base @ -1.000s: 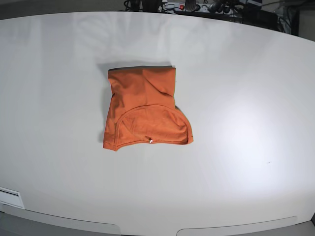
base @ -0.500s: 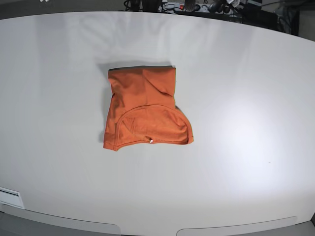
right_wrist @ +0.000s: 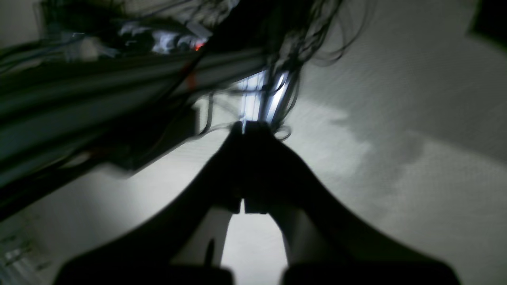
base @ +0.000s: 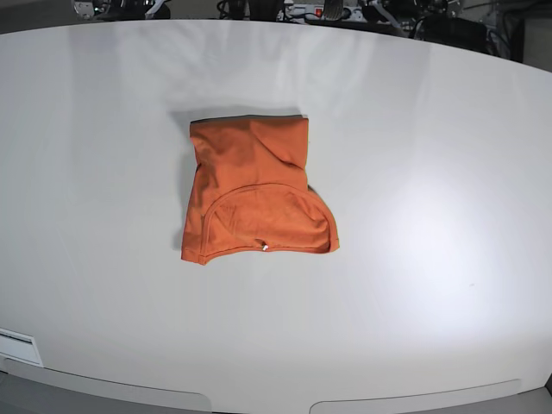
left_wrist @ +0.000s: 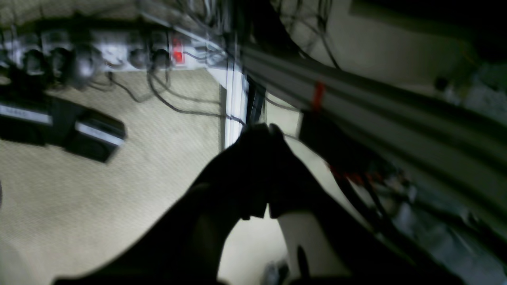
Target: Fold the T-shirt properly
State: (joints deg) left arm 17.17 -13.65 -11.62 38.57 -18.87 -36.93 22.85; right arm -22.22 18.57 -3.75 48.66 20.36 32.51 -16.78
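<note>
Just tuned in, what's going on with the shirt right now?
Nothing is handling it at the moment. The orange T-shirt lies folded into a compact bundle near the middle of the white table, collar side up. Both arms are away from the table: the left gripper and right gripper are shut and empty, their cameras showing floor and cables rather than the shirt.

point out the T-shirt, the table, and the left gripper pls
T-shirt [base: 254, 194]: base view, middle of the folded orange fabric.
Table [base: 431, 172]: base view, bare white top beside the shirt.
Left gripper [left_wrist: 266, 132]: left wrist view, where the closed dark fingertips meet.
</note>
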